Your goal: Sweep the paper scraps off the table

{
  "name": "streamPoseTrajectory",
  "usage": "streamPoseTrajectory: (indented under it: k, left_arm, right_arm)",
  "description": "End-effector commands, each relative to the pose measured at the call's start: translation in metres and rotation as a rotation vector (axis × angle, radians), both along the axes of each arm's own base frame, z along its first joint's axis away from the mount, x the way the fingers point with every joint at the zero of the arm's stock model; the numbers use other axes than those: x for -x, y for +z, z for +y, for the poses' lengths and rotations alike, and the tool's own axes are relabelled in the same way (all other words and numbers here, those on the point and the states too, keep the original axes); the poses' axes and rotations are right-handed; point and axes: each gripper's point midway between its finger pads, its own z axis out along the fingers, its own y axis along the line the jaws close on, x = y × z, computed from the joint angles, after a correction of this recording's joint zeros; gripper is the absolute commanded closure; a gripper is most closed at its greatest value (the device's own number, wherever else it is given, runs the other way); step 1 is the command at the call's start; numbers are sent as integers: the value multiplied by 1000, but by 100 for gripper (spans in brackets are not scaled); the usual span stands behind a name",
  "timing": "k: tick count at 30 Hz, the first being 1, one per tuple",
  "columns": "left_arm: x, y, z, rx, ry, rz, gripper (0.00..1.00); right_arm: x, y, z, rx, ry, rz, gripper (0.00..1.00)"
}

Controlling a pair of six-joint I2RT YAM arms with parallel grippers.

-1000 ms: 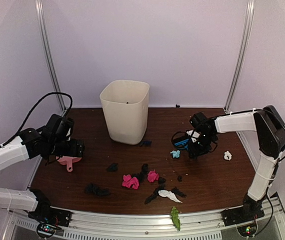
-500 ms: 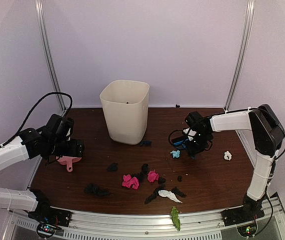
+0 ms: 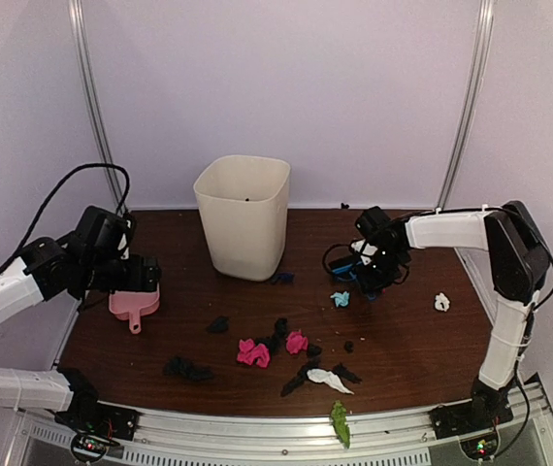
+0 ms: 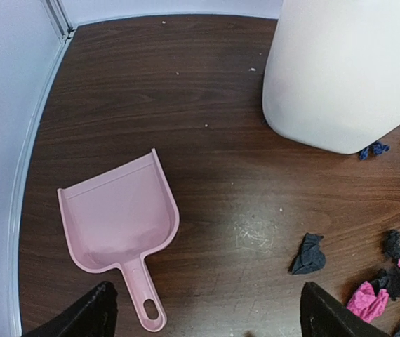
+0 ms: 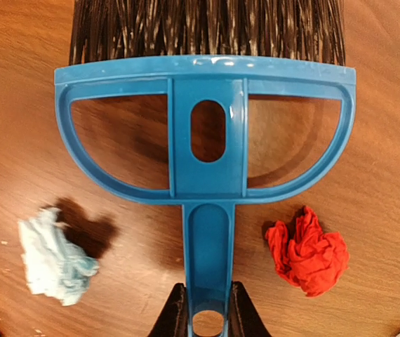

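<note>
Paper scraps lie across the table (image 3: pixel 407 345): pink wads (image 3: pixel 252 352), black ones (image 3: pixel 187 368), a white one (image 3: pixel 330 380), a light blue one (image 3: pixel 341 299). In the right wrist view a light blue wad (image 5: pixel 54 256) and a red wad (image 5: pixel 309 249) flank the blue brush (image 5: pixel 207 140). My right gripper (image 5: pixel 209 317) is shut on the brush's handle, bristles pointing away; the same gripper (image 3: pixel 378 274) sits at the table's right back. My left gripper (image 4: pixel 207 330) hangs open above the pink dustpan (image 4: pixel 116 217), touching nothing. A dark scrap (image 4: pixel 309 254) lies to its right.
A tall cream bin (image 3: pixel 244 216) stands at the back middle of the table. One white wad (image 3: pixel 441 302) lies apart near the right edge, and a green scrap (image 3: pixel 340 422) rests on the front metal rail. The left wall rail (image 4: pixel 35 140) runs close beside the dustpan.
My right gripper closed on the brush handle and shifted slightly left and back. My left arm drew up and back, uncovering more of the dustpan.
</note>
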Motion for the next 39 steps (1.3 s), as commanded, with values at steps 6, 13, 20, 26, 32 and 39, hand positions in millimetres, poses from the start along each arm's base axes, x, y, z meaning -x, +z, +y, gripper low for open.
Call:
streamPoseTrajectory:
  k: [6, 13, 20, 26, 32, 39]
  left_arm:
    - [13, 45, -25, 203, -68, -7, 11]
    - [35, 58, -51, 365, -193, 46, 14]
    - [57, 80, -77, 540, -317, 77, 16]
    - [70, 103, -94, 625, -425, 104, 16]
    - [72, 133, -115, 709, -518, 94, 17]
    - [58, 169, -143, 762, -583, 63, 18]
  right_arm:
    - [-10, 77, 22, -131, 14, -117, 100]
    - [-5, 121, 28, -205, 13, -188, 100]
    - [6, 163, 33, -285, 23, -261, 100]
    - [19, 200, 44, -362, 70, -335, 100]
    - [36, 234, 55, -430, 113, -405, 100]
    - [50, 260, 64, -480, 129, -451, 100]
